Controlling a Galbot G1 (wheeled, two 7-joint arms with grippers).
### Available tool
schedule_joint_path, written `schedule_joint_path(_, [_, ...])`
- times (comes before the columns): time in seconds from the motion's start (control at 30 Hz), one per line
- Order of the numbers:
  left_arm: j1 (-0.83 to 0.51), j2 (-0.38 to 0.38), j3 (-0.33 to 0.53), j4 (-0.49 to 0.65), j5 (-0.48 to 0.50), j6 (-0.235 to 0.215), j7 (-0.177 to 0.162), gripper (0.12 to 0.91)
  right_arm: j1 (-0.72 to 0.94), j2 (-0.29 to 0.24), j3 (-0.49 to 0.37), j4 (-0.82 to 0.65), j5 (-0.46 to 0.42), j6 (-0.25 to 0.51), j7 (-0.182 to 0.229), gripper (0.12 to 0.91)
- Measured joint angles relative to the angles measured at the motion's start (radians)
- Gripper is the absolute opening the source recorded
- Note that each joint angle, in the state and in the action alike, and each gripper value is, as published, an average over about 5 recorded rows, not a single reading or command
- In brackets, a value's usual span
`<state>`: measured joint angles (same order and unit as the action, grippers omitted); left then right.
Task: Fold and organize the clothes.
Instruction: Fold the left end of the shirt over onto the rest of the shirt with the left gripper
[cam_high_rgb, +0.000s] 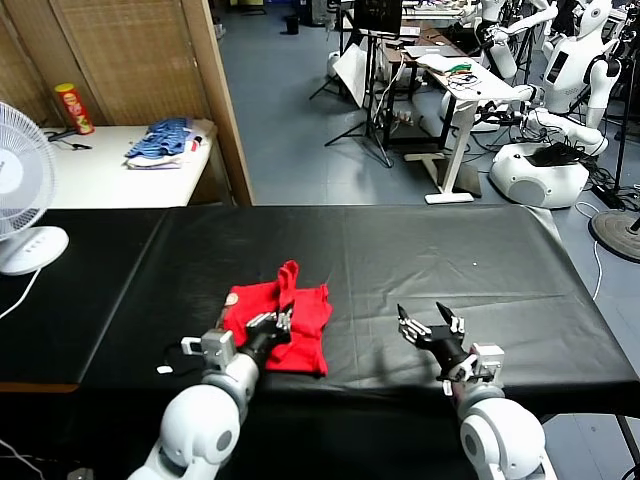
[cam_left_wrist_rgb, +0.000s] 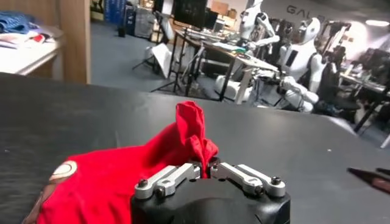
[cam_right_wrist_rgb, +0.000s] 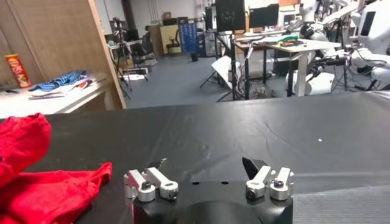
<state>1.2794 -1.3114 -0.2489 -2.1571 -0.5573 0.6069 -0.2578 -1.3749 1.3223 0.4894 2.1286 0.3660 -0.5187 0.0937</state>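
On black table (cam_high_rgb: 400, 250), near front edge: my left gripper (cam_high_rgb: 277, 322) pinches bunched fold of red T-shirt (cam_high_rgb: 300, 345), peak of cloth standing up beyond fingers. My right gripper (cam_high_rgb: 430, 320) hovers beside it, jaws wide, holding nothing.

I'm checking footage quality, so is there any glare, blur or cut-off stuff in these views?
Head view: soft sheen on the black table cover, red T-shirt sharp. Left wrist view: left hand fills the lower edge, background robots soft. Right wrist view: shirt cropped at the edge, right hand sharp.
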Motion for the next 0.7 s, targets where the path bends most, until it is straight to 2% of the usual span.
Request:
schedule_joint_path(0.3, [0.002,-0.028,0.021,0.024,0.008,-0.008,-0.008,0.164,0.011,-0.001,-0.013,-0.006,-0.001,-0.002,-0.002,0.798])
schedule_joint_path(0.4, [0.003,-0.038,0.026,0.029,0.000,-0.014,-0.010,0.201,0.018,-0.005,-0.018,-0.012,-0.002,-0.001,-0.008,0.798])
schedule_joint_path(0.5, [0.003,-0.053,0.028,0.037,-0.023,-0.026,-0.013,0.332,0.027,-0.010,-0.028,-0.020,-0.002,0.002,-0.024,0.798])
schedule_joint_path(0.63, [0.002,-0.084,0.024,0.034,-0.095,-0.043,-0.027,0.566,0.049,-0.019,-0.054,-0.031,-0.002,0.006,-0.054,0.798])
schedule_joint_path(0.7, [0.004,-0.097,0.020,0.028,-0.111,-0.055,-0.021,0.663,0.062,-0.025,-0.072,-0.038,-0.002,0.006,-0.068,0.798])
